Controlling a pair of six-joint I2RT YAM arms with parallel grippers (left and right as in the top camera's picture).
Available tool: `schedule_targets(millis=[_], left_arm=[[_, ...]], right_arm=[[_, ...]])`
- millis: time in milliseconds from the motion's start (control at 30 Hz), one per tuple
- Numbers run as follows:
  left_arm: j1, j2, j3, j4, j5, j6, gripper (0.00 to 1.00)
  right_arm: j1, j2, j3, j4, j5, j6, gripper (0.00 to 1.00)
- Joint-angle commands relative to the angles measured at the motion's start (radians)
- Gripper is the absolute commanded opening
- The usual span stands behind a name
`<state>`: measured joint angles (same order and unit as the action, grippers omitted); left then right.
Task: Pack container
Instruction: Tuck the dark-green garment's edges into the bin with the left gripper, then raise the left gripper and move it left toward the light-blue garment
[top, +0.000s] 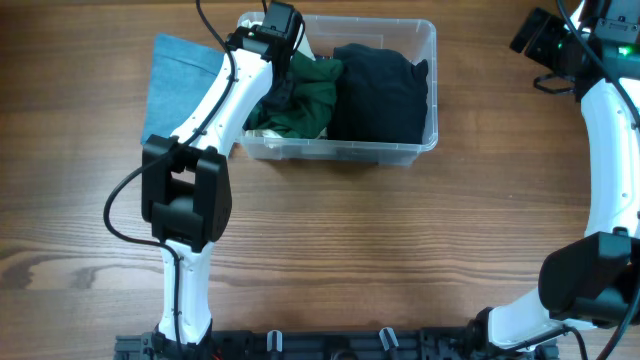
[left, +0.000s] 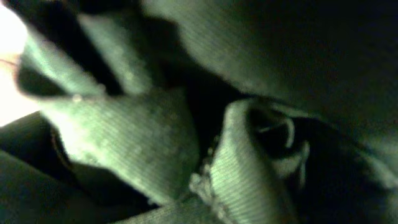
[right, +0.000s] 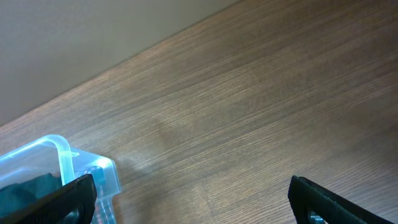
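Observation:
The clear plastic container (top: 340, 152) stands at the back middle of the table. In it lie a dark green garment (top: 312, 100) on the left and a folded black garment (top: 380, 90) on the right. My left gripper (top: 278, 92) reaches down into the container's left part, buried in the green garment. The left wrist view is filled with bunched green fabric (left: 143, 137), and the fingers are hidden. My right gripper (right: 193, 199) is open and empty above bare table, right of the container's corner (right: 59, 155). It also shows in the overhead view (top: 535, 40).
A folded blue cloth (top: 180, 75) lies flat on the wooden table left of the container, partly under my left arm. The right arm stands along the table's right edge.

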<state>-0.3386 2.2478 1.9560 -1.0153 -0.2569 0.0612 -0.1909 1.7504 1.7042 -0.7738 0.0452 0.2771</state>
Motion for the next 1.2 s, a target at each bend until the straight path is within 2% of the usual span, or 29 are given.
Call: schedule_targets(millis=[0, 267, 367, 567, 767, 933, 1033, 1167], left_arm=[[0.022, 0.027, -0.003, 0.008, -0.025, -0.018, 0.04], [0.011, -0.043, 0.039, -0.012, -0.025, -0.018, 0.04], [-0.004, -0.089, 0.053, -0.024, -0.025, -0.018, 0.09], [-0.045, -0.164, 0.053, -0.045, -0.024, -0.018, 0.38], [-0.077, -0.225, 0.053, -0.061, -0.022, -0.018, 0.54], [-0.073, -0.285, 0.053, -0.102, 0.003, -0.050, 0.76], [-0.039, -0.333, 0.053, -0.137, 0.069, -0.052, 0.88], [0.054, -0.388, 0.053, -0.168, 0.194, -0.051, 0.96]], right_arm=[[0.003, 0.013, -0.009, 0.002, -0.005, 0.014, 1.00], [0.003, 0.013, -0.009, 0.002, -0.005, 0.014, 1.00], [0.003, 0.013, -0.009, 0.002, -0.005, 0.014, 1.00], [0.003, 0.013, -0.009, 0.002, -0.005, 0.014, 1.00], [0.003, 0.013, -0.009, 0.002, -0.005, 0.014, 1.00], [0.003, 0.013, -0.009, 0.002, -0.005, 0.014, 1.00], [0.003, 0.013, -0.009, 0.002, -0.005, 0.014, 1.00], [0.002, 0.013, -0.009, 0.002, -0.005, 0.014, 1.00]])
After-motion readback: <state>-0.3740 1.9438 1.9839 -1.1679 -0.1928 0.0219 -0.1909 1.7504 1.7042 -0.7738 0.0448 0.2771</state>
